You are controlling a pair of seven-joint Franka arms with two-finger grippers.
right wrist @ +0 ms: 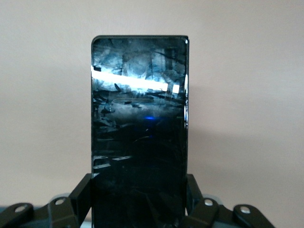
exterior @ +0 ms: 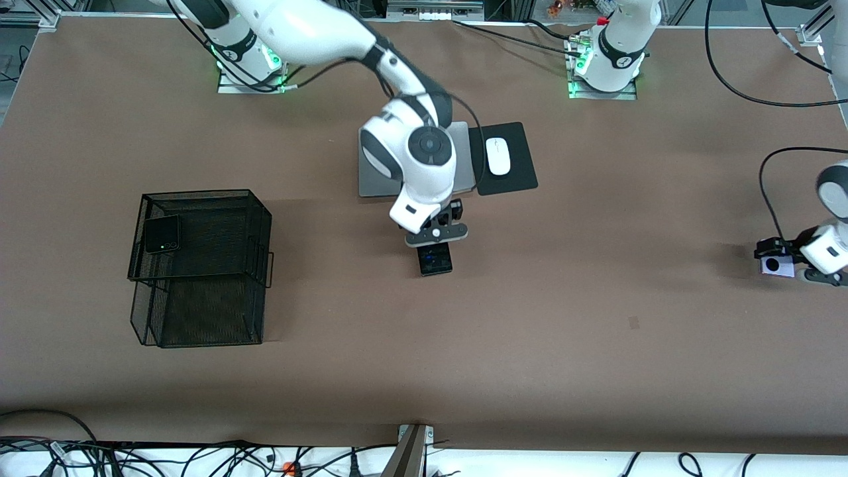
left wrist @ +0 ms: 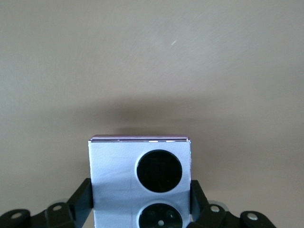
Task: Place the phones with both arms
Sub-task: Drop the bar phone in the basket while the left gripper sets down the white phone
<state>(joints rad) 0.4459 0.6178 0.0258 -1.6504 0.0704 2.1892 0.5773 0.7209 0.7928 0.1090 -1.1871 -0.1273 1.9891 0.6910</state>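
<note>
Clamping black slab phone (right wrist: pixel 138 128) in right tool (exterior: pixel 435 246), left tool (left wrist: pixel 142 202) gripping lilac phone (left wrist: pixel 140 183).

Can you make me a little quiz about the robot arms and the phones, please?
1. True or false: the square black phone is already lying in the wire basket.
2. Which phone does the right gripper pinch? A) the long black phone B) the lilac phone C) the square black phone
3. Fill in: the white mouse rests on a black ____ beside the grey laptop.

Key
1. True.
2. A; its fingers press that phone's two long edges. The left gripper pinches the lilac phone near the left arm's end of the table.
3. Pad.
</note>
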